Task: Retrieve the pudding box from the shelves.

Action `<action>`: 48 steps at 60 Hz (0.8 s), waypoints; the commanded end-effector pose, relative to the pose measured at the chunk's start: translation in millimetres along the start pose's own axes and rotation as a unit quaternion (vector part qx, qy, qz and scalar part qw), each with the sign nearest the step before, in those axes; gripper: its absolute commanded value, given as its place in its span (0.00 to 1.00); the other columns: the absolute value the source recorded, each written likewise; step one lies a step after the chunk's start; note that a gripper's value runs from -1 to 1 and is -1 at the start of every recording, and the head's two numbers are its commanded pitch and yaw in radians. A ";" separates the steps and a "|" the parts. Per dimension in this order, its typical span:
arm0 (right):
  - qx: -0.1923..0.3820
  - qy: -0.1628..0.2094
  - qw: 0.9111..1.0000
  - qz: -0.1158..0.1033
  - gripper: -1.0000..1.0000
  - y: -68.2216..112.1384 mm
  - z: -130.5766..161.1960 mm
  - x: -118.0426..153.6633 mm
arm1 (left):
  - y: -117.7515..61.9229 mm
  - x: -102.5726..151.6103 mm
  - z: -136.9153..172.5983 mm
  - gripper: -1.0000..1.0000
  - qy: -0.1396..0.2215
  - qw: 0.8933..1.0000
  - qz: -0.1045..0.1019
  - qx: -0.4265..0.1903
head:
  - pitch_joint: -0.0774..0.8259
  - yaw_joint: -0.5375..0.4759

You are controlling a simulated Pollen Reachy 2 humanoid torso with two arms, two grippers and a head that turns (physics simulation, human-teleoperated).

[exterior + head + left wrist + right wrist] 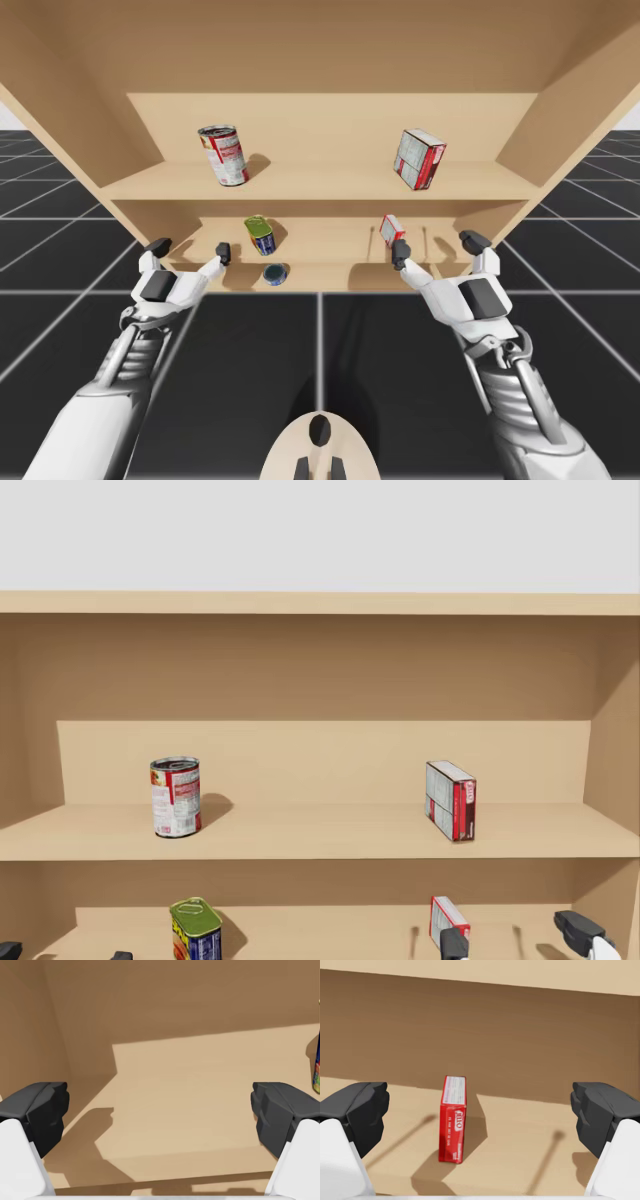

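High view, shelves: light wooden shelf unit with an upper and a lower board.
High view, upper board: red-and-white cylindrical can toward the left, large red-and-grey cardboard box toward the right, well apart.
High view, lower board: green-topped can with a blue-and-yellow label left of middle, small blue round tin near it at the front edge, small red cardboard box upright right of middle.
High view, left end effector: fingers spread wide, holding nothing, at the lower board's left front.
High view, right end effector: fingers spread wide, holding nothing, just in front of the small red cardboard box.
Head view: same layout on the shelf unit; small red cardboard box on the lower board, right end effector beside it.
Left wrist view: left end effector wide open over bare board.
Right wrist view: right end effector wide open, empty; small red cardboard box ahead of the gap, standing on end, untouched.
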 end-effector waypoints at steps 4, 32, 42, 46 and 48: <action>-0.017 -0.006 1.000 -0.005 0.00 2.6 1.2 2.7 | -0.2 0.2 0.3 0.00 0.000 1.000 0.000 0.000 | 0.09 0.51; -0.012 -0.002 1.000 -0.007 0.00 2.1 0.7 0.1 | -0.7 0.9 1.7 0.00 -0.004 1.000 -0.001 -0.001 | 0.22 0.26; -0.008 -0.003 1.000 -0.005 0.00 3.4 2.3 3.3 | -0.5 1.6 2.2 0.00 -0.006 1.000 0.000 -0.001 | 0.23 0.22; 0.006 -0.001 1.000 -0.016 0.00 5.4 6.9 13.7 | -0.2 1.9 2.3 0.00 -0.006 1.000 0.001 0.000 | 0.23 0.23; 0.017 -0.002 0.999 -0.030 0.00 7.1 10.8 24.1 | 0.4 1.9 2.1 0.00 -0.005 1.000 0.002 0.001 | 0.23 0.24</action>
